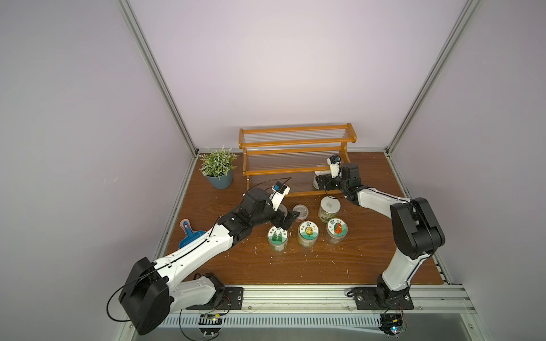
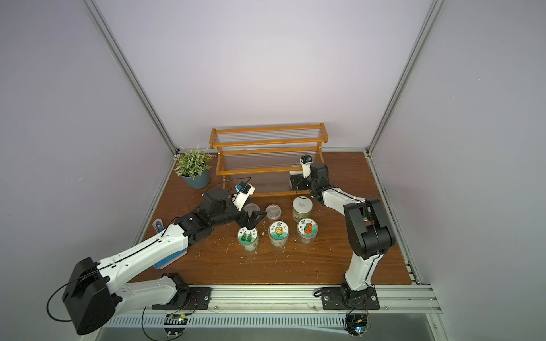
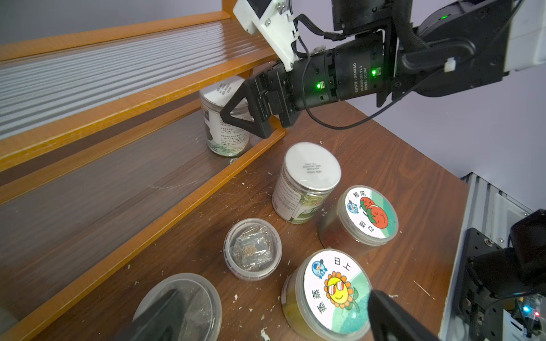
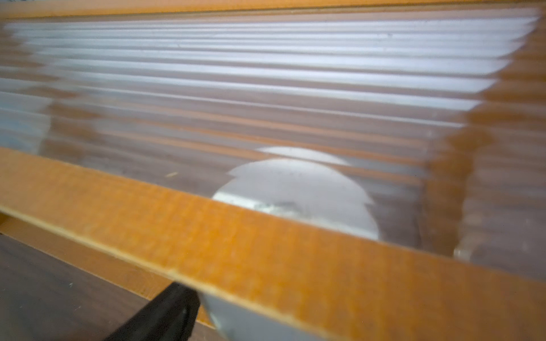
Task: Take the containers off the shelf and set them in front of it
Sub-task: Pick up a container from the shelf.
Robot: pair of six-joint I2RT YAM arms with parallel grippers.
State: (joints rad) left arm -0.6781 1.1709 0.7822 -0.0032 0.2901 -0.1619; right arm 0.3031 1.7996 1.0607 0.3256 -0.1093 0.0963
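- Walls (image 1: 295, 59): three plain pale-lilac panels, joined by two aluminium posts.
- Table (image 1: 295, 265): one brown wood-grain board, flecked with white crumbs.
- Shelf (image 1: 297, 142): three stepped tiers, orange wooden frame, clear ribbed panels, at the table's rear.
- Right gripper (image 1: 319, 182): fingers wide, either side of the last jar (image 3: 227, 138) on the lowest tier's right end; contact could not be told.
- Left gripper (image 1: 288, 221): fingers wide, empty, over one tub.
- Pot (image 1: 220, 180): one grey-blue cone with a plant, left of the shelf.
- White-lid jar (image 1: 330, 206): one cylinder, on the table before the shelf.
- Picture jars (image 1: 308, 231): three clear cylinders, rowed in front.
- Tubs (image 1: 301, 211): two clear, round, lidded, alongside.
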